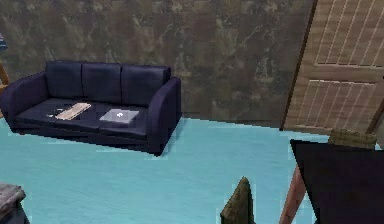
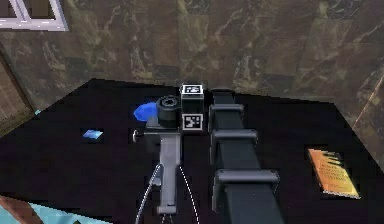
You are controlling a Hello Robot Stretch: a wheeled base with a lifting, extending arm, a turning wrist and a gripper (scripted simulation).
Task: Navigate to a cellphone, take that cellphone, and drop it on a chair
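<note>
**Stretch at black bench, small blue item left of gripper**

Forward view: dark mottled wall (image 1: pixel 220 50), teal floor (image 1: pixel 150 180). Navy three-seat sofa (image 1: pixel 90 100) against the wall on the view's left, with a tan flat thing (image 1: pixel 72 111) and a grey laptop-like slab (image 1: pixel 118 116) on its cushions. Wooden panelled door (image 1: pixel 340 60) on the right. Olive chair (image 1: pixel 238 202) back at the bottom centre, and a second chair back (image 1: pixel 352 138) behind the dark bench corner at the lower right.

Arm side view: the black bench (image 2: pixel 90 100) spans most of the frame, with a window corner (image 2: pixel 30 12) at the upper left. The arm (image 2: pixel 238 150) extends out over the bench. The gripper (image 2: pixel 148 122) sits left of the white marker squares. A rounded blue object (image 2: pixel 152 107) stands on the bench right at or behind it, so I cannot tell whether the fingers are grasping anything.

An orange-covered book (image 2: pixel 333 170) lies flat on the bench, well right of the arm. A small flat pale-blue piece, probably the cellphone (image 2: pixel 94 135), lies on the bench left of the gripper and apart from it.
</note>
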